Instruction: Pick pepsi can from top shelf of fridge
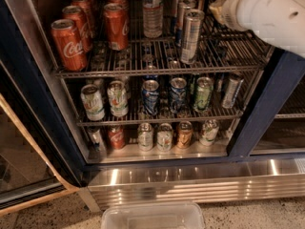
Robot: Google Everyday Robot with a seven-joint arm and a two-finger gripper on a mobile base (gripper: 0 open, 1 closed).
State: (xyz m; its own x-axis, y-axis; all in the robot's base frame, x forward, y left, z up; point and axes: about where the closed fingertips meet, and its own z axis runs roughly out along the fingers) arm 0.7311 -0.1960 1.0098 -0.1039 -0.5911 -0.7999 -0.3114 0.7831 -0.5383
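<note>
The fridge [190,185] stands open, with a steel base panel and dark blue trim. The highest wire rack in view [157,70] holds red Coca-Cola cans [69,44] on the left, a clear bottle [152,13] and slim silver cans [191,35]. I see no pepsi can on that rack. Two navy-blue cans with pale swirls [150,97] stand on the rack below. My gripper [217,7] is at the tip of the white arm [267,15], at the upper right over the rack's back right part, which the arm hides.
The lower rack [157,118] holds mixed green, silver and blue cans. More cans stand on the fridge floor [164,136]. The glass door [28,171] hangs open at the left. A clear plastic bin [152,216] sits on the floor in front.
</note>
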